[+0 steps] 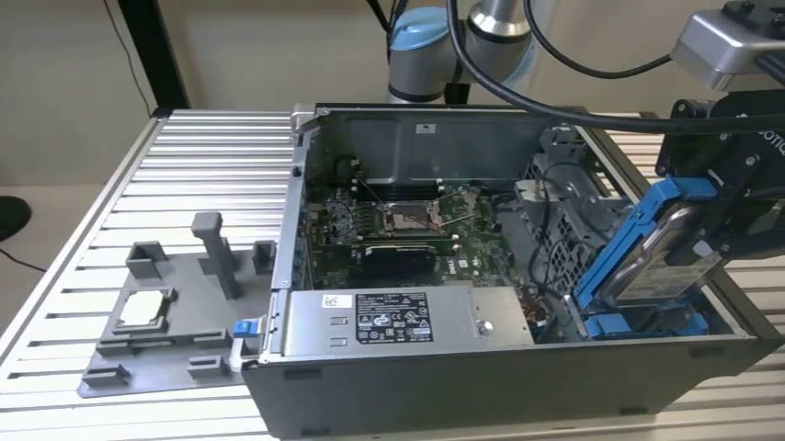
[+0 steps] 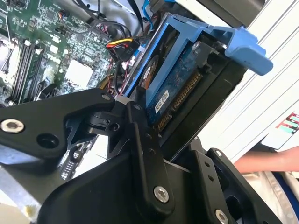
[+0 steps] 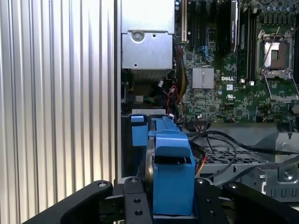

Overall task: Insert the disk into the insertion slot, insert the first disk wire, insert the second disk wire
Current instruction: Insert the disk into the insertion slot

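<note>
One black two-finger gripper (image 1: pixel 714 230) at the exterior view's right holds the disk (image 1: pixel 653 262), a flat silver metal hard drive with a white label clipped in a bright blue plastic frame. It is nearly upright over the near right corner of the open grey metal computer case (image 1: pixel 491 377). The disk's lower end is down at the blue plastic insertion slot (image 1: pixel 644 323); cannot tell if it has entered the rails. The case sits on a ribbed aluminium table (image 1: pixel 197 165), with a green motherboard (image 1: pixel 405 216) and a silver power supply box (image 1: pixel 392 317) inside. A grey plastic fixture plate (image 1: pixel 160 322) lies beside the case, well apart from the work. Second wrist view: black fingers (image 2: pixel 142 140) press on the disk's flanks, the blue frame tab sticks out past them, and the drive's circuit-board side shows. A yellow-red-black wire bundle (image 2: pixel 122 46) lies near the disk's far end, and a person's forearm (image 2: pixel 261 161) shows beyond the gripper. First wrist view: the fingers are held apart only by the disk between them, clamped on the blue frame from both sides with no gap seen. The slot is straight ahead of the frame, with loose black cables (image 3: pixel 233 141) just beside it. Judgement: the step in hand is the disk insertion, and the wire steps look not yet done. To do it well, line the frame up with the slot rails, keep it upright, push straight, grip firmly and keep cables out of the path.
</note>
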Controlling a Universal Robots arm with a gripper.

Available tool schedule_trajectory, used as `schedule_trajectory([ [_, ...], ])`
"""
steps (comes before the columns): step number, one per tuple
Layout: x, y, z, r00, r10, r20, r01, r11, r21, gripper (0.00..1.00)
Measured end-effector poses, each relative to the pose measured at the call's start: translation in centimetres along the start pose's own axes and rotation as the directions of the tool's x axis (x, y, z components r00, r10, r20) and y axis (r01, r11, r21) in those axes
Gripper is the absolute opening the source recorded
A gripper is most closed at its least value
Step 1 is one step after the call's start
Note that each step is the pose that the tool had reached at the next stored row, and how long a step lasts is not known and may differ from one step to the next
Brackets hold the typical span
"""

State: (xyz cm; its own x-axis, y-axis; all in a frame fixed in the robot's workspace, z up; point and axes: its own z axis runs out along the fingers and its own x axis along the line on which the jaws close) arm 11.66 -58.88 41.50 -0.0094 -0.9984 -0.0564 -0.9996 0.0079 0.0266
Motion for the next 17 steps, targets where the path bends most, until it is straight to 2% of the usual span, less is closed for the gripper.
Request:
schedule_trajectory([
  [6,0.01,0.0,0.1,1.0,0.0,0.0001,0.0,1.0,0.0,0.0],
  [17,0.07,-0.03,1.23,1.0,0.0,0.0,0.0,1.0,-0.0007,0.0],
])
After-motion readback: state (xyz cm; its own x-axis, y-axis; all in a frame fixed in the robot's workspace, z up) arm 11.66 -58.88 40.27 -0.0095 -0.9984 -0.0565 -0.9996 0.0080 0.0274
